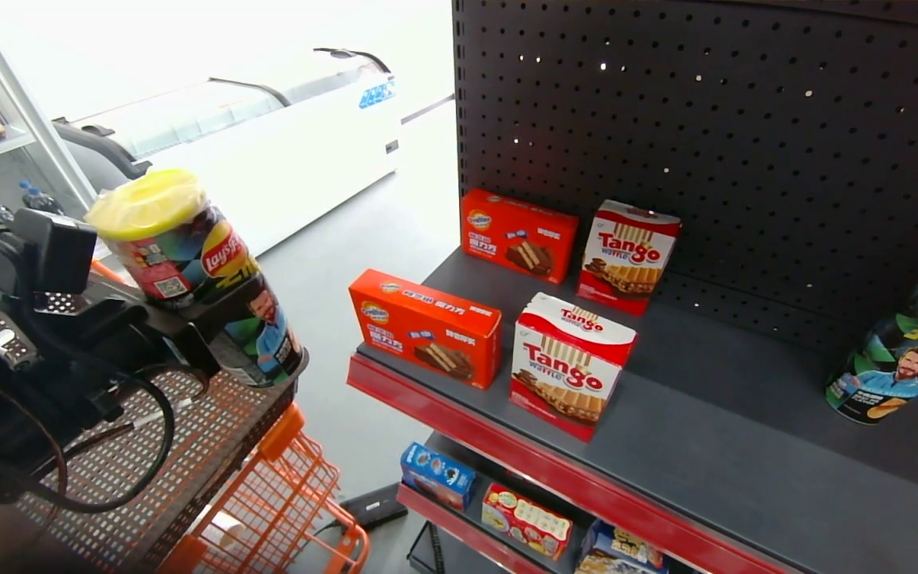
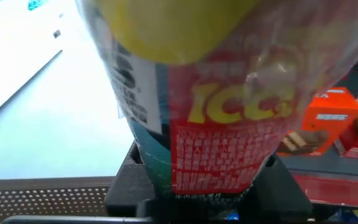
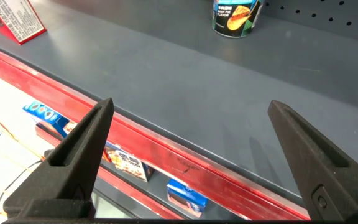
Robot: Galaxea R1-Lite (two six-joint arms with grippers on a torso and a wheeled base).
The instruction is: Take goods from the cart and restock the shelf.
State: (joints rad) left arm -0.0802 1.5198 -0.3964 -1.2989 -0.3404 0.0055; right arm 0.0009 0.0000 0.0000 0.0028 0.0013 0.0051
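Between the boxes [image 1: 570, 367] at centre and a standing can [image 1: 901, 351] at the right edge, the shelf [image 1: 730, 430] lies bare. Pegboard [image 1: 746, 119] closes the back. Open floor [image 1: 339, 271], seemingly unobstructed, separates the held can [image 1: 188, 239] in the left pincer [image 1: 196, 331] from the shelf front.

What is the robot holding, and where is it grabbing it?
The left tool holds a chip can, gripped around the lower part of its body. The right tool is open and empty.

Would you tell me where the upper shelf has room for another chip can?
The widest bare patch of shelf lies between the front wafer box and the standing chip can. Its left end is crowded with four boxes.
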